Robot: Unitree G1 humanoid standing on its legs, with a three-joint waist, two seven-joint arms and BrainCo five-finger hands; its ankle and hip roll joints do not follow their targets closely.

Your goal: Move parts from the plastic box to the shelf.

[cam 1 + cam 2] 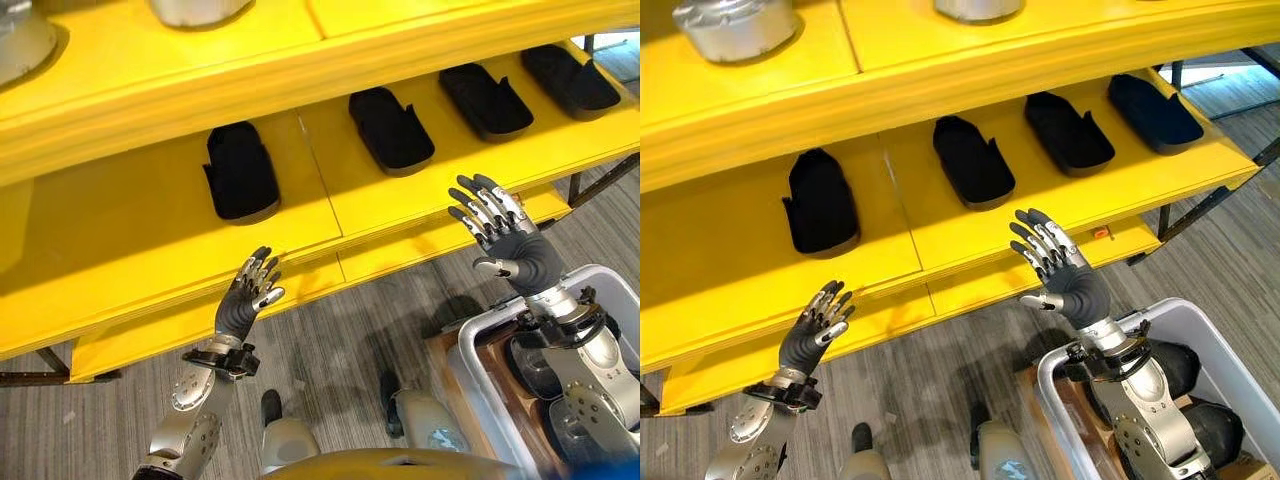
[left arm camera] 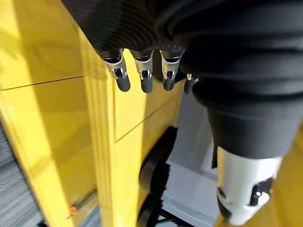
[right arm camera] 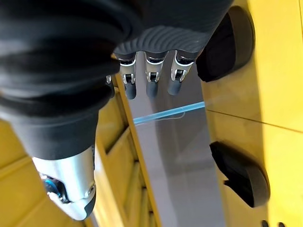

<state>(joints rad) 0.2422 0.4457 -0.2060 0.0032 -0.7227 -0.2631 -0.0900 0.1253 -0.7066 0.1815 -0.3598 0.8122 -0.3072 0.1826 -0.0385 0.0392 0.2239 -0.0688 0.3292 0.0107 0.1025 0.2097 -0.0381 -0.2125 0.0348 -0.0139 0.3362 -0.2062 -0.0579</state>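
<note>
Bright even light; soft shadows under shelf [image 1: 150, 260]; wrist views blurred.

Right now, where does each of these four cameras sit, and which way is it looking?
Left eye view: on the head, looking down at the yellow shelf, black parts, both open hands, left hand.
Right eye view: beside it, same scene; right hand above the plastic box.
Left wrist view: on the left wrist, along its fingers at the shelf.
Right wrist view: along its fingers; shares the black parts with the eye views.
</note>
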